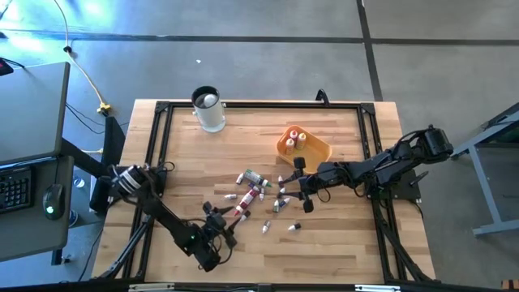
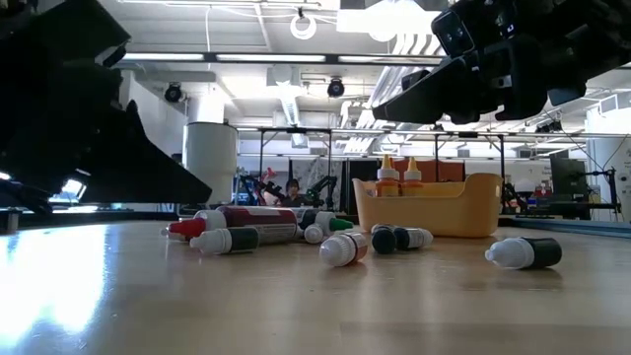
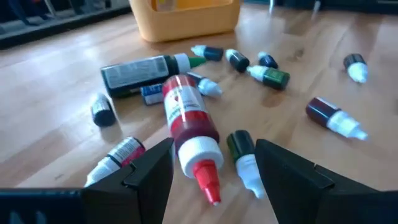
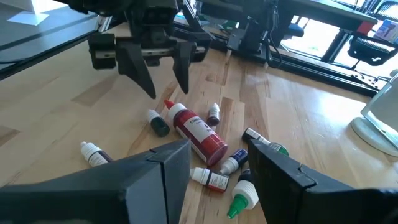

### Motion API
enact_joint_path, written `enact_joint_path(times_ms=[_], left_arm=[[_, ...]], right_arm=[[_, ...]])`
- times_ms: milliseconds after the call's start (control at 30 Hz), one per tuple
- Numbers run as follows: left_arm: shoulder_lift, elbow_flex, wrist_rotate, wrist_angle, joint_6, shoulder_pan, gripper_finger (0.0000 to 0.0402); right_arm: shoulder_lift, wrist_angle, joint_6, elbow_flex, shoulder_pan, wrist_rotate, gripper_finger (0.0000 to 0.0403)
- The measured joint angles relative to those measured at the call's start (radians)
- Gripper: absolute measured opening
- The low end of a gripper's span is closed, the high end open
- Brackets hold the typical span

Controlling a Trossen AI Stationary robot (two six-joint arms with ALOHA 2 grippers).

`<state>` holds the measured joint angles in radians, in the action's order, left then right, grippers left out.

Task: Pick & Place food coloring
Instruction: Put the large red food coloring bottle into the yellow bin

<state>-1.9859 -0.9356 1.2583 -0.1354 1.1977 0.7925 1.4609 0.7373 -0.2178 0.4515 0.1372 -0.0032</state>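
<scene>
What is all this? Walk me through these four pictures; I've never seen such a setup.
Two robot arms work at a wooden table. One picture looks down from above, one looks level across the tabletop, and two come from cameras on the arms' wrists. Small food coloring bottles lie scattered mid-table, and a few stand in the orange tray. A white canister stands at the far edge. The left end effector hangs open above a larger red bottle. The right end effector, also open, hovers nearby. Neither holds anything.

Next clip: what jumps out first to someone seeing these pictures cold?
A scatter of small food coloring bottles lies mid-table, around one big red bottle on its side. The left gripper hangs over that red bottle with jaws open, and the right gripper hovers at the pile's other edge. Behind sits an orange tray already holding three bottles.
</scene>
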Motion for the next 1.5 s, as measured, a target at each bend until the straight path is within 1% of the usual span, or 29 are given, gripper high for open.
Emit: enact_joint_path(times_ms=[300, 633, 800, 967, 1033, 1100, 1333, 1400, 1500], left_arm=[[-0.055, 0.0, 0.027, -0.025, 0.092, -0.011, 0.0223], [-0.068, 0.0, 0.026, -0.014, 0.102, -0.061, 0.0223], [-0.068, 0.0, -0.023, -0.011, 0.103, -0.068, 0.0223], [-0.068, 0.0, -0.026, -0.012, 0.101, -0.069, 0.0221], [-0.068, 0.0, -0.026, -0.011, 0.096, -0.069, 0.0212], [-0.068, 0.0, -0.026, -0.012, 0.093, -0.069, 0.0195], [-0.068, 0.0, -0.026, -0.012, 0.092, -0.066, 0.0111], [-0.068, 0.0, -0.026, -0.008, 0.092, -0.066, 0.0099], [-0.068, -0.003, -0.029, 0.011, 0.081, -0.066, 0.0099]], right_arm=[[0.0, 0.0, 0.0, 0.0, 0.0, 0.0, 0.0154], [0.0, 0.0, 0.0, 0.0, 0.0, 0.0, 0.0154], [0.0, 0.0, 0.0, 0.0, 0.0, 0.0, 0.0154], [0.0, 0.0, 0.0, 0.0, 0.0, 0.0, 0.0154], [0.0, 0.0, 0.0, 0.0, 0.0, 0.0, 0.0154], [0.0, 0.0, 0.0, 0.0, 0.0, 0.0, 0.0154], [0.0, 0.0, 0.0, 0.0, 0.0, 0.0, 0.0154], [0.0, 0.0, 0.0, 0.0, 0.0, 0.0, 0.0154], [0.0, 0.0, 0.0, 0.0, 0.0, 0.0, 0.0154]])
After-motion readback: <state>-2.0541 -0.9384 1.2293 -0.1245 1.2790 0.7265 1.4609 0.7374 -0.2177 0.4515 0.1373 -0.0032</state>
